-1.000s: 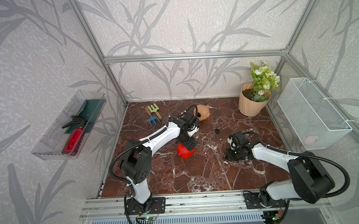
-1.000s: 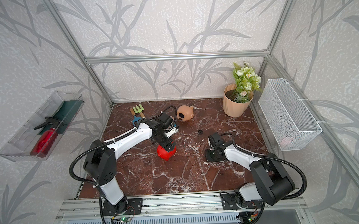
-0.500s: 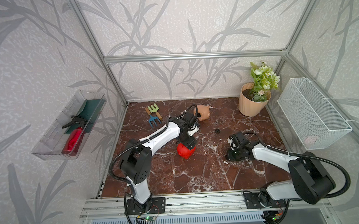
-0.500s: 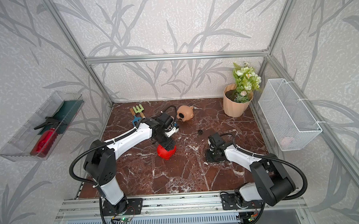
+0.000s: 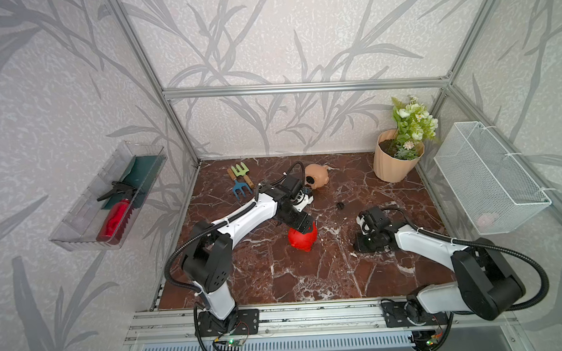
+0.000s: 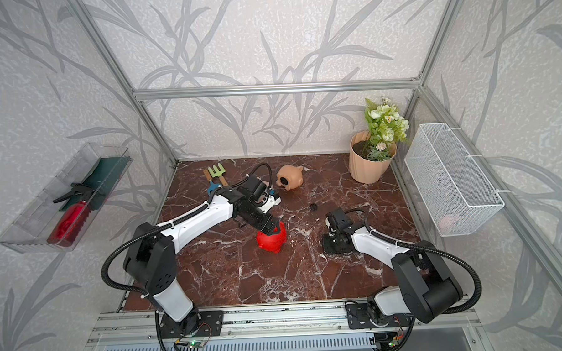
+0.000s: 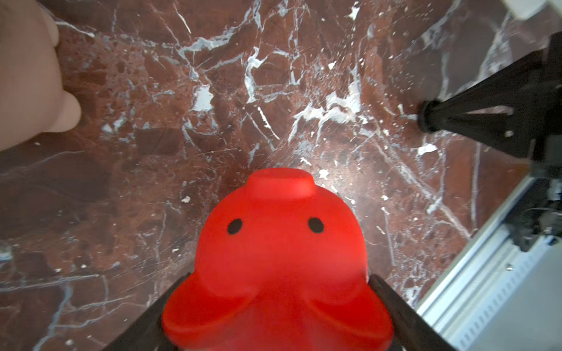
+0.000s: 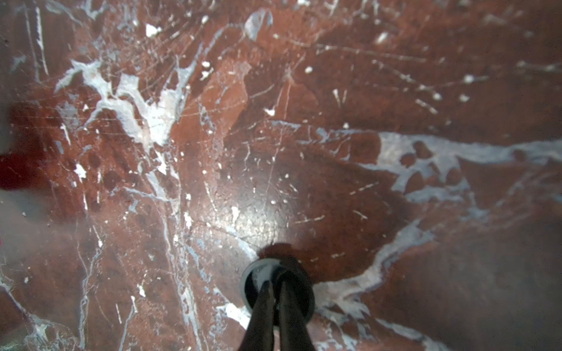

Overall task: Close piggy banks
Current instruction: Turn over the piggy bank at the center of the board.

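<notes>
Left end effector (image 7: 278, 313) closed onto red piggy bank (image 7: 279, 243), right end effector (image 8: 275, 287) pinching plug (image 8: 304, 288)

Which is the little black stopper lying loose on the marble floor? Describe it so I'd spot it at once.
Start at the ribbed peach flower pot in the back corner, look across to the peach-tan piggy bank tipped over. Forward of the gap between them sits the small black plug, alone on bare marble, unlike its twin pinched in the right gripper.
</notes>
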